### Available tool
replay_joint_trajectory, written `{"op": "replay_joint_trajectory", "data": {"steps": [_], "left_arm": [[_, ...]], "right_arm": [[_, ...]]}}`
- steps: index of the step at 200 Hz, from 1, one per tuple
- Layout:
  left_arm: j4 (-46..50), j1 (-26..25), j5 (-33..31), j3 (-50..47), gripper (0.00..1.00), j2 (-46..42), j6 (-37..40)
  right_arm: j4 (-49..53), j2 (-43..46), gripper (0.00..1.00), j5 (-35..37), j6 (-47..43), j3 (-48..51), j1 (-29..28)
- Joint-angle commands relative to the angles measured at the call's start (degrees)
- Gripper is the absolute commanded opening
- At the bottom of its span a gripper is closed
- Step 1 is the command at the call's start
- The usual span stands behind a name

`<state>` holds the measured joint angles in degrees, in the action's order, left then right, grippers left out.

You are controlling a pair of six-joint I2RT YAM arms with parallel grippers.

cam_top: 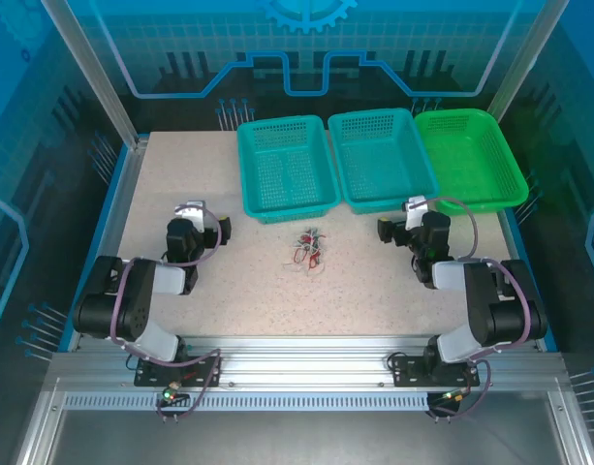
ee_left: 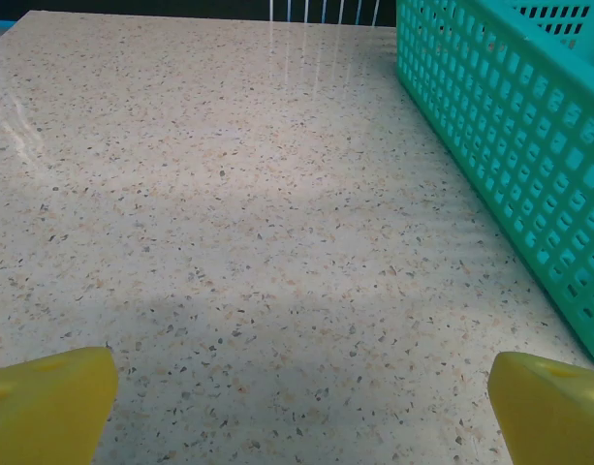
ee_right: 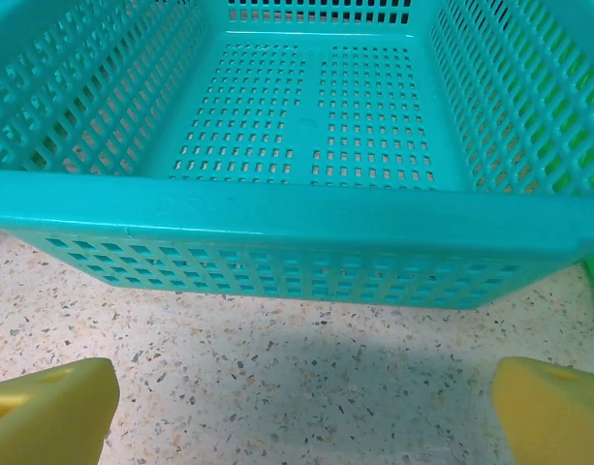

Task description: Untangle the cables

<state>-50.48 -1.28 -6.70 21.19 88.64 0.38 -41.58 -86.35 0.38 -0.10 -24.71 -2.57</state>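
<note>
Yellow-tipped left end effector and right end effector stand released, empty; knot of thin white, dark and red cables lies on the speckled bench between them, so advise pinching separate outer strands.

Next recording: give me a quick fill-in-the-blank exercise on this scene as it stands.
1. At the far edge of the speckled stone-look table stand ___ perforated plastic baskets.
2. The rightmost basket is ___; the others are teal.
3. The small bunch of thin red, white and dark cables lies in ___ of the baskets.
4. The yellow-fingered left gripper and right gripper are both ___, holding nothing.
Missing words: three; green; none; open.
</note>
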Motion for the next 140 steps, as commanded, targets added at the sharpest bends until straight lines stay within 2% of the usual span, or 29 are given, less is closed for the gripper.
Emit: {"op": "replay_joint_trajectory", "data": {"steps": [1, 71, 90, 115, 140], "left_arm": [[-1.74, 0.3, 0.25, 0.91, 0.99, 0.13, -0.01], [-1.91, 0.22, 0.63, 0.82, 0.99, 0.13, 0.16], [-2.51, 0.22, -1.12, 0.43, 0.99, 0.0, -0.36], [-10.23, 0.21, -3.19, -4.8, 0.99, -2.31, -1.0], [-12.41, 0.14, -4.62, -9.85, 0.99, -11.14, -1.43]], "right_arm": [[-0.84, 0.13, 1.0, -0.39, -0.57, -0.47, 0.09], [-0.87, 0.13, 1.0, -0.38, -0.49, -0.43, 0.11], [-1.02, 0.21, 1.0, -0.17, -0.54, -0.33, 0.01], [5.29, 3.23, 1.0, 6.79, 0.27, -2.57, -1.67], [7.71, 9.88, 1.0, 16.41, 4.79, -0.42, -1.82]]}}
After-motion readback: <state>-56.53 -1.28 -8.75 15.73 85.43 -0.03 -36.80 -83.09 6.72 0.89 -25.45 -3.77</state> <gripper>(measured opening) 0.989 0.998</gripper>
